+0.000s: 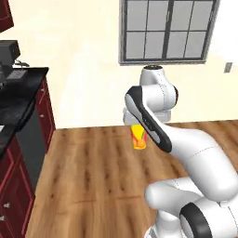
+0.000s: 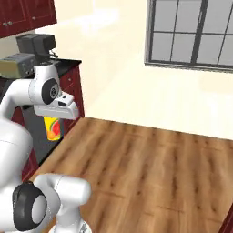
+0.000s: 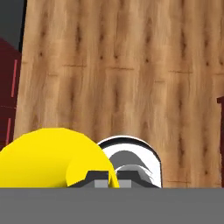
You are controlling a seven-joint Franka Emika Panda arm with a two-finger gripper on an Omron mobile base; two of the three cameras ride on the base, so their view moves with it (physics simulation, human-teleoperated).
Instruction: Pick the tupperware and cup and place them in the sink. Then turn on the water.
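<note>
Wide open wooden floor ahead and to the right of the arm, nothing standing on it, running clear to the pale wall under the window. Off to the left the room tightens: a black surface with a sharp front edge runs along dark red cabinets, and a dark appliance and a toaster sit up on it in the right base view.

The cup hangs in the air below the wrist, well above the floor and well clear of the surface edge. It stands upright, long axis vertical, rim up under the hand. The tool is clamped shut on the cup's rim; in the hand view the yellow rim curves right up against the two dark tips.

Markings: a red-orange patch on the cup's side, facing both base cameras. No lettering can be read on it.
</note>
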